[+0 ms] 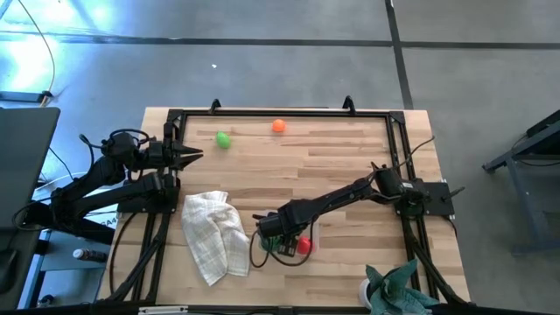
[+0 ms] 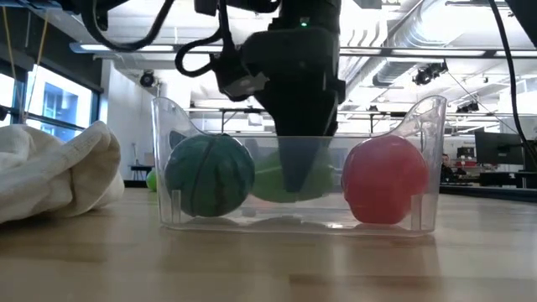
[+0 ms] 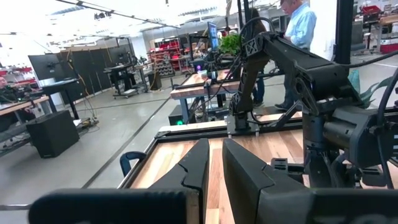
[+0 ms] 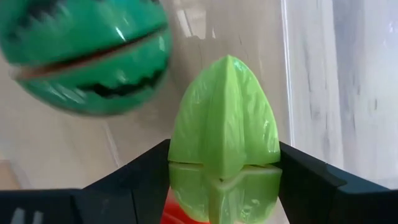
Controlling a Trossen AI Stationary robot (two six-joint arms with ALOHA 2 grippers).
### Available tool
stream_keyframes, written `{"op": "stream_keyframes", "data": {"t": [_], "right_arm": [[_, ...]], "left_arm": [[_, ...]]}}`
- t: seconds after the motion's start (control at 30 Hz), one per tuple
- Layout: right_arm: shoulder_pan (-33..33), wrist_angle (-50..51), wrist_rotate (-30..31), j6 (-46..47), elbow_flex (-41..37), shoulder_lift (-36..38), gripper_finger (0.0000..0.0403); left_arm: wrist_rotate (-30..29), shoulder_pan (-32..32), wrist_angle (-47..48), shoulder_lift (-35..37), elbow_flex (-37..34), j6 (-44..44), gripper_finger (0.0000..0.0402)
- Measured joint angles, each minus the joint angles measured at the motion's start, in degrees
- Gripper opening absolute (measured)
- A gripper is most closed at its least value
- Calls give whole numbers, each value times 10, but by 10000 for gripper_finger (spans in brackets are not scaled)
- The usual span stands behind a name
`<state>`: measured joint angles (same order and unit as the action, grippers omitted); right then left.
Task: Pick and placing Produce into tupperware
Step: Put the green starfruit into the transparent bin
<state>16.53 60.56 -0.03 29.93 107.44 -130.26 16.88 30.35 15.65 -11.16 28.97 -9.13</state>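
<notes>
The clear tupperware (image 2: 426,126) stands near the table's near edge, under my right gripper (image 1: 278,238). Inside it lie a dark-green striped ball (image 2: 210,176), a red fruit (image 2: 386,180) and the light-green leafy vegetable (image 4: 224,124), which my right gripper (image 4: 224,149) holds. A small round green fruit (image 1: 223,138) and an orange one (image 1: 278,126) rest on the wood near the far edge. My left gripper (image 1: 191,156) waits shut at the table's left, touching nothing. My right gripper pinches the light-green leafy vegetable at its broad lower half (image 4: 186,180) between the two fingers (image 4: 140,177), one on each side. The fingers come from above, pointing down into the tupperware. The vegetable's pointed end (image 4: 227,62) sticks out past the fingertips, low inside the container between the striped ball and the red fruit.
A crumpled white checked cloth (image 1: 214,234) lies just left of the tupperware. A teal spiky plant (image 1: 394,289) stands at the near right corner. A black frame (image 1: 280,112) rims the table. Bare wood lies between the container and the far fruits.
</notes>
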Motion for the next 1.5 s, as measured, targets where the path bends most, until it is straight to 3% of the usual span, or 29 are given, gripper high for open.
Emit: {"op": "stream_keyframes", "data": {"t": [1.23, 1.5], "right_arm": [[0, 4, -16, 29, 1, 1, 247], [-4, 6, -16, 41, 1, -1, 294]], "left_arm": [[0, 0, 0, 0, 0, 0, 37], [0, 0, 0, 0, 0, 0, 37]]}}
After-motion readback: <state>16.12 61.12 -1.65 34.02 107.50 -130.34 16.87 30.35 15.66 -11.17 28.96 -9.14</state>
